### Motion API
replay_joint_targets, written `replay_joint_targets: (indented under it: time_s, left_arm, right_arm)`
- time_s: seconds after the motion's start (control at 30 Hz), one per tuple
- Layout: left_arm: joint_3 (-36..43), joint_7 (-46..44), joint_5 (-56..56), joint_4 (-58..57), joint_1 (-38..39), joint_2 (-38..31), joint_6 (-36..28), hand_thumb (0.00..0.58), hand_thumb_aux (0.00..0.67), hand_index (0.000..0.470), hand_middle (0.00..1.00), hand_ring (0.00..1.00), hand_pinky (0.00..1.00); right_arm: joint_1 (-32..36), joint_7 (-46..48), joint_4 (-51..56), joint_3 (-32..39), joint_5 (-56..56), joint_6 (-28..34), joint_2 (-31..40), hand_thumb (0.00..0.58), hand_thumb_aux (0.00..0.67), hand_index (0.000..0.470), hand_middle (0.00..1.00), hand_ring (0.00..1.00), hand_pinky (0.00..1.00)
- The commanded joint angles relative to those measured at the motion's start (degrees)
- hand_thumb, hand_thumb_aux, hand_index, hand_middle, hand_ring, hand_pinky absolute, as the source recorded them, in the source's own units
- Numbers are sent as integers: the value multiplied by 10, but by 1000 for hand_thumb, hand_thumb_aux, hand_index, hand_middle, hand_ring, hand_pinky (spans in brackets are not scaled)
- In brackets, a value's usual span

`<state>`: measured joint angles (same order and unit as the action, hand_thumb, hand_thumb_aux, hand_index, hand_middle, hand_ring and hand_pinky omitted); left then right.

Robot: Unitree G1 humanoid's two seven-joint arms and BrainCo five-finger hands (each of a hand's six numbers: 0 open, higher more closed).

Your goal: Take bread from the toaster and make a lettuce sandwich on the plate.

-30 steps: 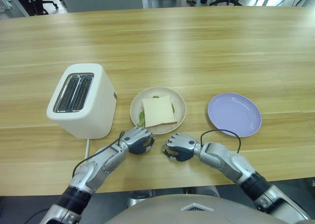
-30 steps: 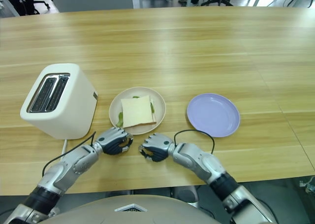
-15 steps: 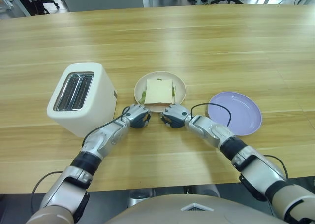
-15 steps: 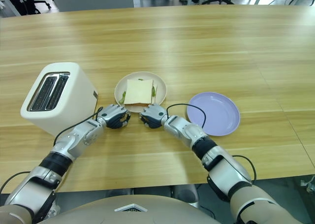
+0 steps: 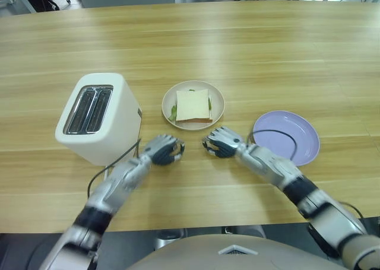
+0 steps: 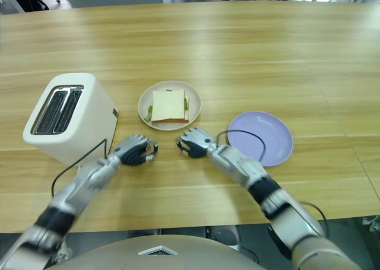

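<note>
Wooden table [image 5: 267, 56], left hand [image 5: 161, 150], right hand [image 5: 221, 144], curled, near plate [image 5: 218, 104]

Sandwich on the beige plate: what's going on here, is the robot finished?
The sandwich sits assembled on the beige plate, lettuce peeking from under the top slice. The robot's left hand and right hand are just in front of that plate, low over the table, fingers curled, holding nothing. The toaster stands to the left, a bare purple plate to the right. The task looks done.
</note>
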<state>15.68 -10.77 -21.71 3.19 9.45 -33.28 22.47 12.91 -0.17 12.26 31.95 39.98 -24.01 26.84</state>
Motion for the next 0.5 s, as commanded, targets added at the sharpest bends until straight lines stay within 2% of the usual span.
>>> replay_joint_targets:
  time_s: [0.03, 0.23, 0.33, 0.4, 0.5]
  left_arm:
    - [-33, -69, 197, 161, 122, -23, 15, 0, 0, 0, 0, 0, 0]
    - [-84, -82, 347, 266, 257, 5, 38, 0, 0, 0, 0, 0, 0]
    - [-93, -74, 357, 276, 291, 44, 52, 0, 0, 0, 0, 0, 0]
    - [-96, -65, 355, 271, 304, 75, 63, 0, 0, 0, 0, 0, 0]
    - [-92, -66, 340, 263, 321, 106, 81, 0, 0, 0, 0, 0, 0]
  right_arm:
    - [-104, 108, -192, -71, -238, 3, 38, 0, 0, 0, 0, 0, 0]
    - [-279, 170, -363, -157, -499, 38, 61, 0, 0, 0, 0, 0, 0]
    - [-332, 174, -370, -195, -537, 25, 47, 0, 0, 0, 0, 0, 0]
    - [-357, 188, -373, -207, -590, 50, 38, 0, 0, 0, 0, 0, 0]
    - [-376, 202, -368, -215, -587, 32, 21, 0, 0, 0, 0, 0, 0]
